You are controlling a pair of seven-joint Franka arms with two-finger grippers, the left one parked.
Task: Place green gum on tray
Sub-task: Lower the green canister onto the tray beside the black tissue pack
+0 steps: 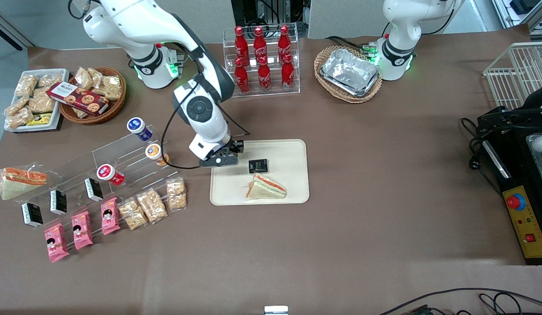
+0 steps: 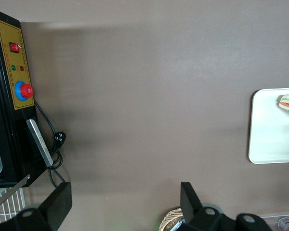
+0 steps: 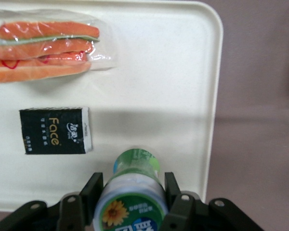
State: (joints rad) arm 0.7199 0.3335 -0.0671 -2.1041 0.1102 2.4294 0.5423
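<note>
My right gripper is shut on the green gum, a green bottle whose white lid has a green printed top. It holds the bottle well above the cream tray, close to the tray's rim. In the front view the gripper hangs over the tray at its edge toward the working arm's end, and the gum is hidden under it. A wrapped sandwich and a black tissue pack lie on the tray. The tray also shows in the left wrist view.
A clear stepped stand toward the working arm's end holds blue, orange and red gum bottles. Snack bags lie nearer the camera. A cola bottle rack and a basket of foil trays stand farther back.
</note>
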